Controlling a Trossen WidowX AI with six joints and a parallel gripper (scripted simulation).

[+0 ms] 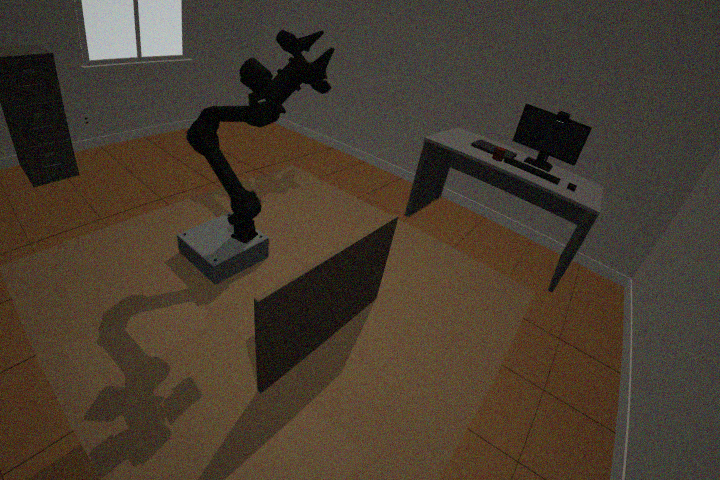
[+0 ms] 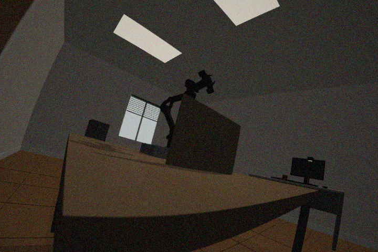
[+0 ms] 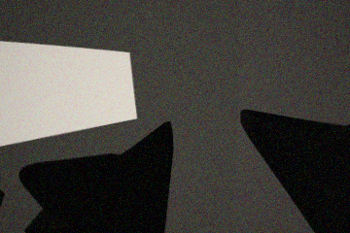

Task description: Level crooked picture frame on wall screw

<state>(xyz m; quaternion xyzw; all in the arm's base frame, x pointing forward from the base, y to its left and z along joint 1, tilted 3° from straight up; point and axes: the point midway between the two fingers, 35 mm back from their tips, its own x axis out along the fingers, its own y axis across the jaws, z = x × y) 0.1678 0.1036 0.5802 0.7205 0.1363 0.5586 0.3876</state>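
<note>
The picture frame and the wall screw are not seen in any view. A dark upright panel (image 1: 322,302) (image 2: 206,138) stands on the table; the top and exterior views show a bare face turned away from the arm's base, and its other face is hidden. My gripper (image 1: 327,41) (image 2: 213,78) (image 3: 205,121) is open, with nothing between its fingers. It is raised high, above the level of the panel's top edge, and points upward at a slant. The wrist view shows the two black fingertips apart against the ceiling.
The arm's grey base box (image 1: 223,257) (image 2: 154,150) sits on the light brown table top (image 1: 429,339) (image 2: 165,196) behind the panel. A desk (image 1: 457,138) with a monitor (image 1: 552,133) (image 2: 307,168) stands beyond. A dark cabinet (image 1: 41,118) stands near the window. A ceiling light (image 3: 61,89) shows in the wrist view.
</note>
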